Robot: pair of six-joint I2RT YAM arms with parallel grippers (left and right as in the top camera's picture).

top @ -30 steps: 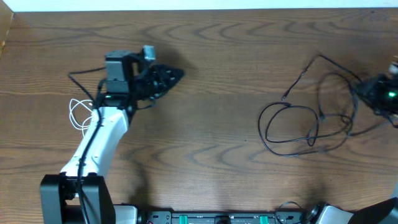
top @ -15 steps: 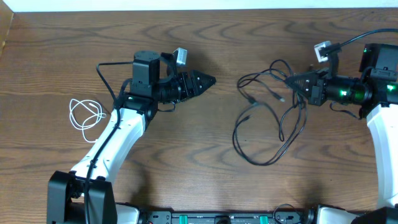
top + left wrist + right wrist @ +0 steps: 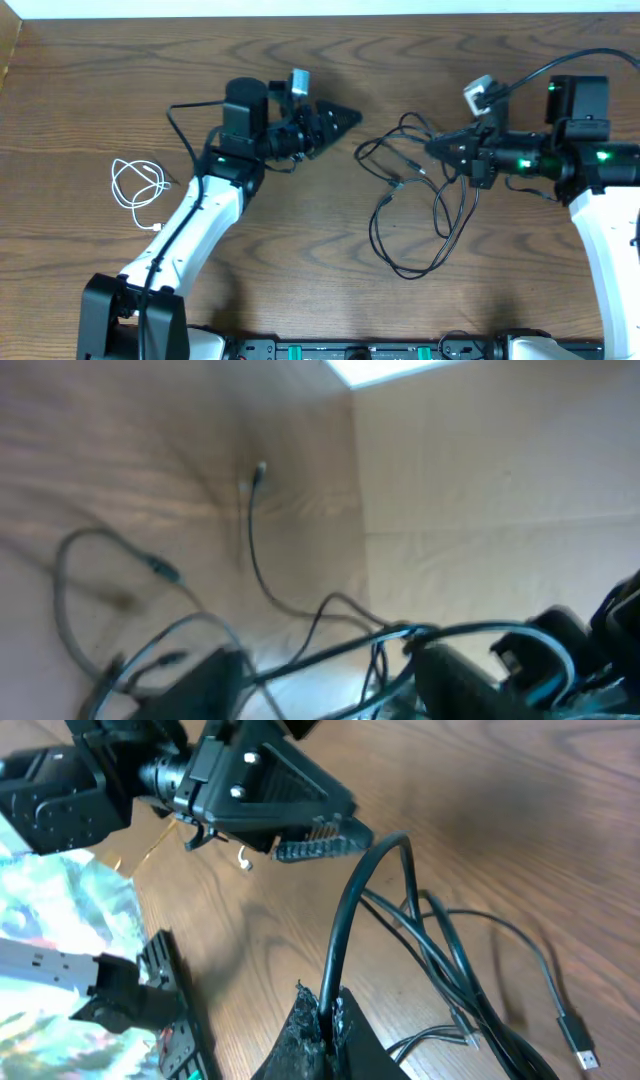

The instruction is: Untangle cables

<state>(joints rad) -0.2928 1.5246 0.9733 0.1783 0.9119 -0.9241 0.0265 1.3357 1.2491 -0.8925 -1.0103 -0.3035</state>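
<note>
At the left edge of the table (image 3: 300, 255), about halfway along it, I see the one white cable (image 3: 135, 188). It lies in a loose coil, close beside the left arm. Only the overhead view shows it plainly.

Next comes the left gripper (image 3: 345, 116), pointing right over the middle of the table, nearer the far edge. From above it reads as a dark wedge, and I cannot judge its opening there. The left wrist view settles it. It is blurred, but my two fingers (image 3: 190, 685) stand apart at the bottom of the picture with nothing between them. So that hand is partly open and empty. Past them it shows black cables (image 3: 255, 560) and one small plug end lying on the wood.

The black cables (image 3: 440, 200) lie right of centre, and I count two. Their loops cross so often that I cannot follow each one alone. They hang in a tangle from the right gripper (image 3: 437, 148), and the lower loops spread on the table toward the near edge. The nearest strand is just beside the left gripper's tip but not touching it.

The right wrist view gives what the overhead hides. The right gripper (image 3: 322, 1010) is closed tight on one black strand, which arches up from the fingertips and down again. Two strands (image 3: 437, 942) run side by side below it. A flat plug lies near the picture's lower right corner. The left gripper (image 3: 315, 840) faces mine, and the ribbed pad of one finger shows.
</note>
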